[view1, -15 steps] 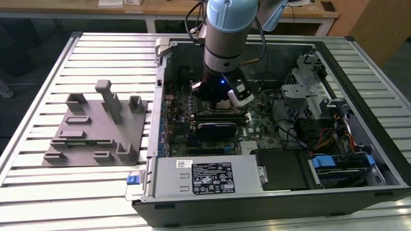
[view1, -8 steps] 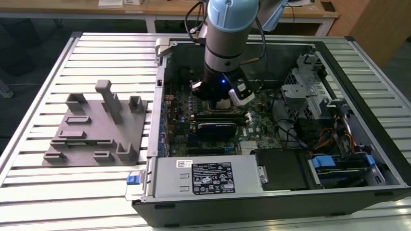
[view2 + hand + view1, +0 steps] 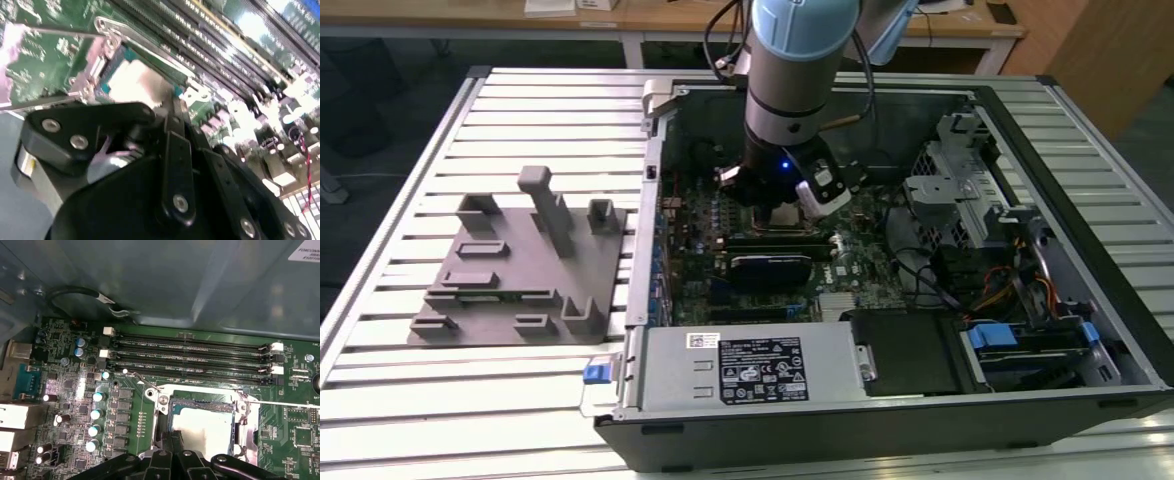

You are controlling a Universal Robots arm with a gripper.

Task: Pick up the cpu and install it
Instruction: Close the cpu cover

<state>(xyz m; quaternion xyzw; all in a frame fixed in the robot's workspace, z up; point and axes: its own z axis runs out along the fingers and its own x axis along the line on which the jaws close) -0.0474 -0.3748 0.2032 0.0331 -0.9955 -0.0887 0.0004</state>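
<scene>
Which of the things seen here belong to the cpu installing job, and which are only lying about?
Belong to the job:
cpu, lying inside the socket frame
gripper, close over the cpu

Only lying about:
grey fixture on the table
power supply
memory slots

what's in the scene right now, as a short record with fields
arm: reaching down into the open computer case
gripper: close above the socket on the motherboard
cpu: silvery square lying inside the socket frame
grey fixture: on the slatted table, at the exterior view's left of the case
</scene>
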